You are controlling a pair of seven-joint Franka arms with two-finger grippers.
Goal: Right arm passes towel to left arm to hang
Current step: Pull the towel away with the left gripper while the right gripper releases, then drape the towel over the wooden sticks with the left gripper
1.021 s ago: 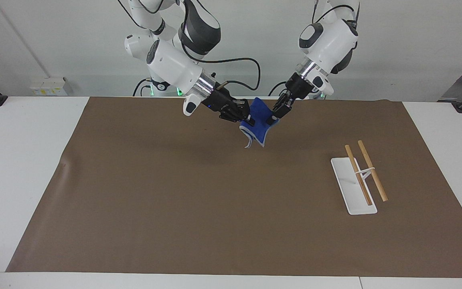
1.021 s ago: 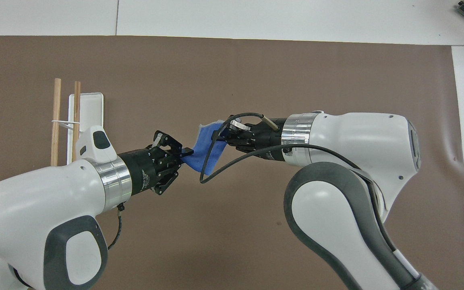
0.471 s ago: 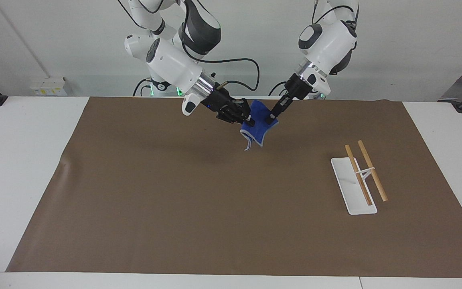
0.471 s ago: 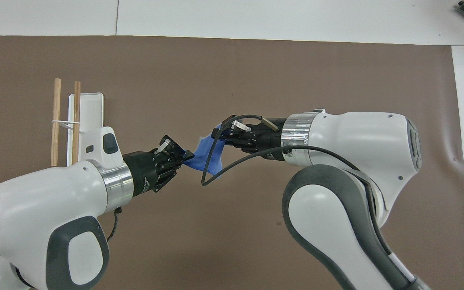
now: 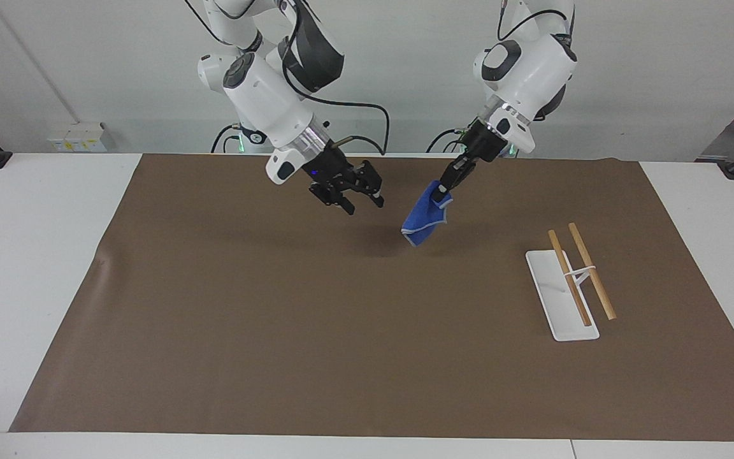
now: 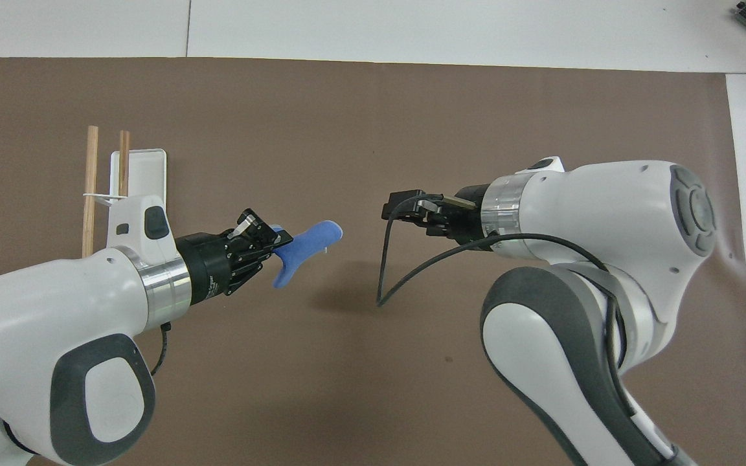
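While the towel [image 5: 424,219] is dangling in the air over the brown mat [image 5: 278,331], the left gripper [image 5: 445,190] is pinching it by its top corner, fingertips closed tight on the cloth. The rest of the blue fabric is hanging down in a loose bunch, not touching the mat. From the overhead view the towel [image 6: 303,248] is sticking out past the left gripper [image 6: 280,239] toward the middle of the table.

The right gripper [image 5: 362,200] is hovering over the mat well apart from the towel, with its jaws standing open and nothing between them. From overhead the right gripper [image 6: 394,206] is pointing at the towel across a clear gap.

The white rack [image 5: 561,294] with two wooden rods [image 5: 590,270] is sitting on the mat toward the left arm's end of the table, farther from the robots than the towel.
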